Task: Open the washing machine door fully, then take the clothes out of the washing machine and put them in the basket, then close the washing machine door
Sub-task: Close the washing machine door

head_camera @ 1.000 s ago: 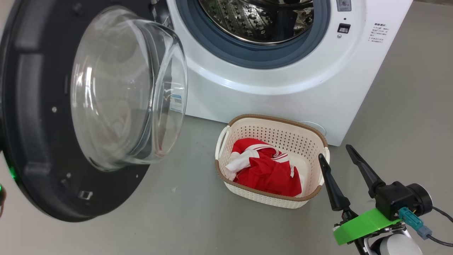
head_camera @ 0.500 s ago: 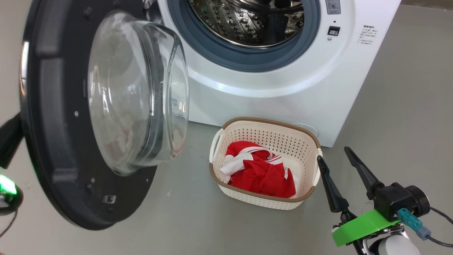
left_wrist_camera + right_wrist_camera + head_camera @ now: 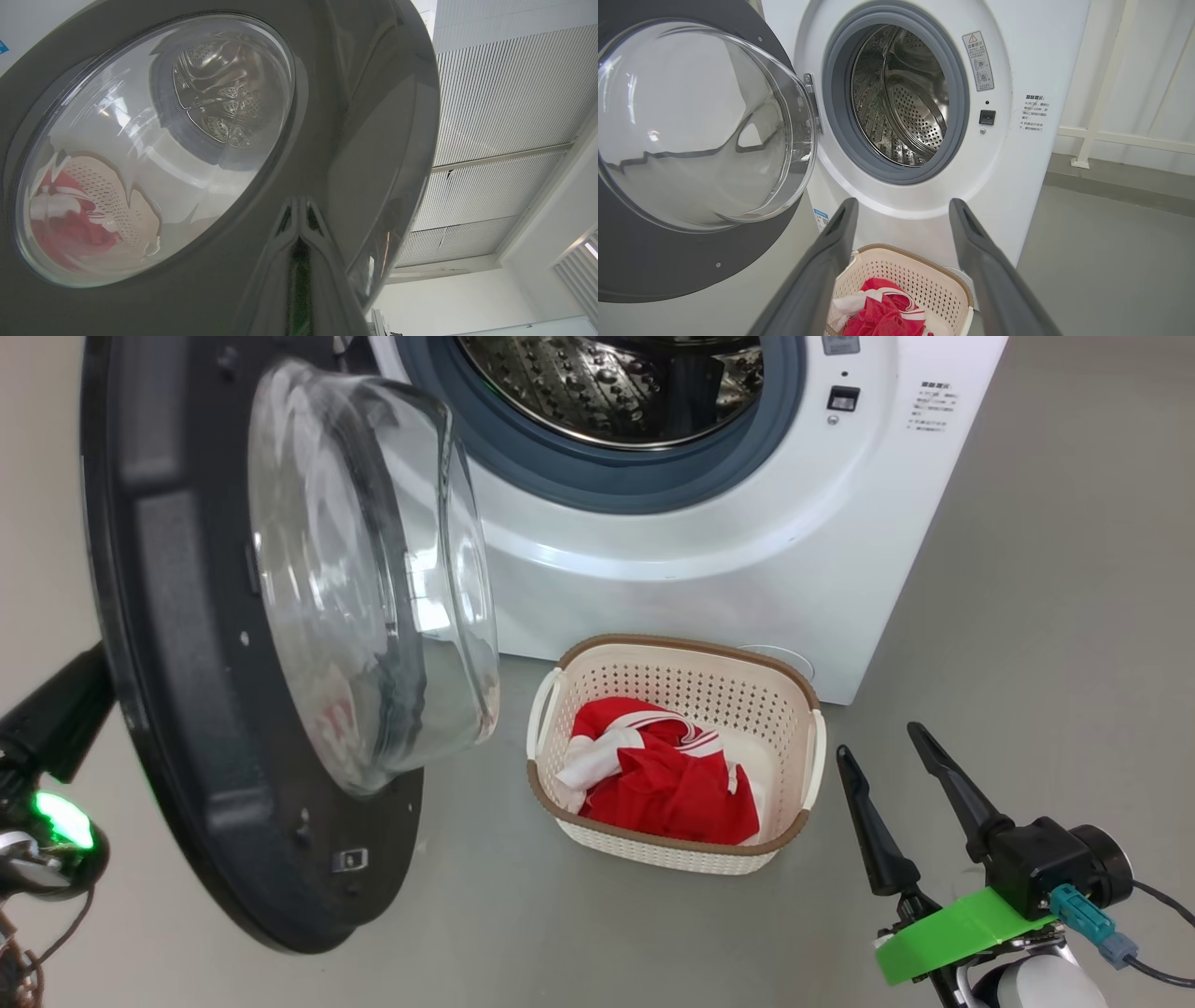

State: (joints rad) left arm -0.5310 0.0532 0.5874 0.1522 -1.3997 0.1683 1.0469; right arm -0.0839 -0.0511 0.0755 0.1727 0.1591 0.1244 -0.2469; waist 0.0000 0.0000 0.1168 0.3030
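- The large round washing machine door (image 3: 177, 616), with a glossy black rim and a bulging clear glass porthole, stands swung out to the left of the big white boxy front-loading washing machine (image 3: 691, 579), partway open.
- The bright red clothes with white bands (image 3: 672, 784) lie in the small cream perforated basket (image 3: 672, 647) on the grey floor (image 3: 1027, 663), just in front of the machine. The perforated steel drum (image 3: 901, 107) looks empty, so the step in hand is probably closing the door.
- The left hand (image 3: 70, 705) is clenched on nothing, at the door's glossy outer face. The rim hides whether it touches.
- The right hand (image 3: 879, 740) is released, fingers spread, empty, just right of the basket.
- Push on the rim far from the hinge and follow the door's arc, not a straight line.
- Keep steady pressure until the latch catches on the grey rubber gasket (image 3: 597, 485) side.
- Keep the right hand low, out of the door's swing.
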